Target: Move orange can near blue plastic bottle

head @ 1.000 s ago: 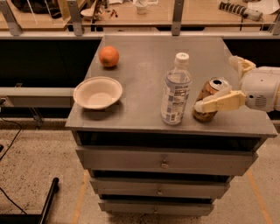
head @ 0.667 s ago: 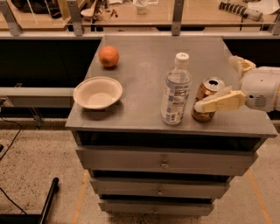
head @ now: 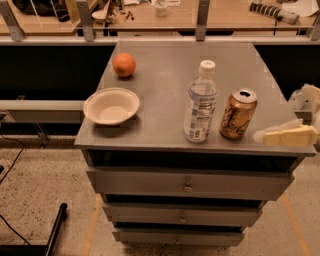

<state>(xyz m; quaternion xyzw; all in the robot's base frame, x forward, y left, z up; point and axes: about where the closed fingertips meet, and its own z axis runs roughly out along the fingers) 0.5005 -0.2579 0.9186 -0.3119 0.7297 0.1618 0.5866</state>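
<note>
The orange can (head: 238, 114) stands upright on the grey cabinet top (head: 165, 80), near its front right. The blue plastic bottle (head: 201, 102) with a white cap stands upright just left of the can, with a small gap between them. My gripper (head: 280, 120) is at the right edge of the view, to the right of the can and apart from it. It is open and empty. One cream finger (head: 285, 136) points left over the cabinet's front right corner.
A white bowl (head: 111, 105) sits at the front left of the cabinet top. A round orange fruit (head: 124, 64) lies at the back left. Drawers are below. A cluttered wooden bench (head: 165, 12) runs behind.
My gripper has pulled back to the right, away from the can. The can, which stood between the fingers, now stands free beside the bottle.
</note>
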